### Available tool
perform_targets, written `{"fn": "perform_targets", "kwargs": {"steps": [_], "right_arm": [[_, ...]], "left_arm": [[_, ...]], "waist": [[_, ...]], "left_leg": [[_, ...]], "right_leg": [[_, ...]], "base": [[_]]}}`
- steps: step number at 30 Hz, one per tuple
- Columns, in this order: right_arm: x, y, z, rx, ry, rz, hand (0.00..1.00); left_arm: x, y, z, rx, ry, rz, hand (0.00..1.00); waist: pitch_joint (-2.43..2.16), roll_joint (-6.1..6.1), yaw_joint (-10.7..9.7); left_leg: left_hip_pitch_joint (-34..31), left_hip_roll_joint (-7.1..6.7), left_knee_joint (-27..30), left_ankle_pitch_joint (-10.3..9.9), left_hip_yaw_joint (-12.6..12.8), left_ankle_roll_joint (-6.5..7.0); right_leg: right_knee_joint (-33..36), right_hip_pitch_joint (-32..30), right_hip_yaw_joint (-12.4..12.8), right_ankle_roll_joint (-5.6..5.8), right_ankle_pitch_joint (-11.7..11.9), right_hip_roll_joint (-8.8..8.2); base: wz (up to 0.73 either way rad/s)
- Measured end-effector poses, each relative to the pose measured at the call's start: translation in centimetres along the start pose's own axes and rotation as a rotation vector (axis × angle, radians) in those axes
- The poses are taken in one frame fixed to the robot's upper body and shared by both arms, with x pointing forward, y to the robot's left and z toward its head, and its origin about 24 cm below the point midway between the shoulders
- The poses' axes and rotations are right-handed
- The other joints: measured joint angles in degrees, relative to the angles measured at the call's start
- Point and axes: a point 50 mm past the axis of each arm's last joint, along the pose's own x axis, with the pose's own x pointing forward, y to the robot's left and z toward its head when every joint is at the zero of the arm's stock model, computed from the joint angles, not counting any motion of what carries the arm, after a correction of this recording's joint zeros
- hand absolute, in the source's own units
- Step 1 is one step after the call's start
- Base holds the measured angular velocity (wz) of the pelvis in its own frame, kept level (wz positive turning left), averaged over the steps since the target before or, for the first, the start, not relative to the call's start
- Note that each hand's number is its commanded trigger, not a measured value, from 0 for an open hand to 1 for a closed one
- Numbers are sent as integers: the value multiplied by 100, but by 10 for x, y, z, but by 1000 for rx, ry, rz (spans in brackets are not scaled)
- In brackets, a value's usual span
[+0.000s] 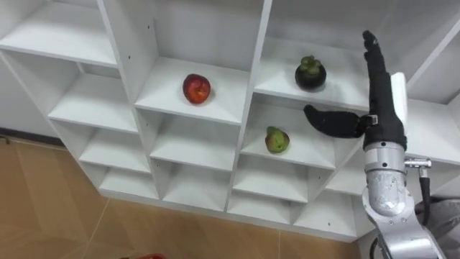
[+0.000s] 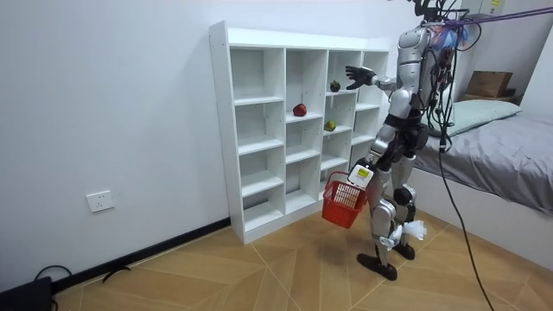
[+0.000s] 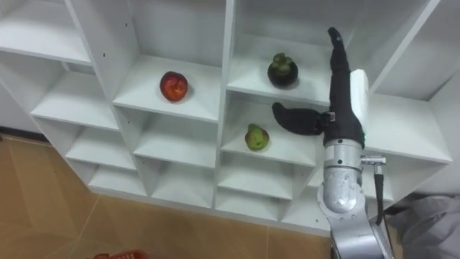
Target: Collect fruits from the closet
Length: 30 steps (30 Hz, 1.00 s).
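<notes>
A white closet of open shelves [image 1: 215, 108] holds three fruits. A red apple [image 1: 196, 88] lies in a middle compartment. One column to the right, a dark mangosteen [image 1: 310, 74] sits above a green-red pear [image 1: 277, 139]. My right hand [image 1: 381, 101] is raised in front of the shelves, open with straight fingers pointing up and the thumb out to the left. It is just right of the mangosteen and apart from it. In the room view my left hand [image 2: 365, 169] hangs low, shut on the handle of a red basket [image 2: 343, 203].
I stand on a wooden floor [image 2: 285, 276] close to the closet's right columns. A bed [image 2: 510, 147] with a cardboard box [image 2: 488, 84] on it lies behind me at the room view's right. The other compartments hold nothing.
</notes>
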Motion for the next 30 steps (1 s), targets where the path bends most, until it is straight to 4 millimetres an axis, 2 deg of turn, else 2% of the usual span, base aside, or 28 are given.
{"fn": "perform_targets", "kwargs": {"steps": [9, 13, 17, 21, 25, 30], "right_arm": [[13, -4, -4, 49, 38, -45, 0], [15, -3, -14, 86, 100, -53, 0], [17, -3, -15, 136, 128, -62, 0], [20, -3, -13, 170, 131, -64, 0], [24, -2, -9, 177, 122, -65, 0], [23, -2, -11, 254, 156, -73, 0]], "left_arm": [[-1, 2, -5, 12, 14, 9, 100], [-1, 2, -4, 20, 13, 12, 100], [-2, 4, -6, 21, 30, 22, 100], [-2, 4, -6, 22, 31, 23, 100], [-1, 5, -3, 24, 25, 25, 100], [0, 3, 1, 25, 20, 21, 100]], "waist": [[-65, 7, 5], [-53, 37, 4], [-49, 48, 16], [-50, 29, 21], [-16, -34, 41], [-23, -57, 151]], "left_leg": [[20, -10, 61, 5, -34, 6], [20, -11, 97, 7, -57, 10], [-11, -12, 95, 9, -68, 8], [2, -34, 96, 18, -73, 21], [-21, -53, 88, 21, -115, 27], [-70, -60, 99, 23, -192, 29]], "right_leg": [[4, 44, -26, 0, 0, -18], [11, 76, -37, -4, 3, -22], [10, 77, -46, -6, 3, -23], [-2, 82, -47, -3, 1, -37], [-5, 80, -80, 7, -5, -52], [-1, 45, -169, 8, -4, -63]], "base": [[1], [2], [0], [0], [4], [7]]}}
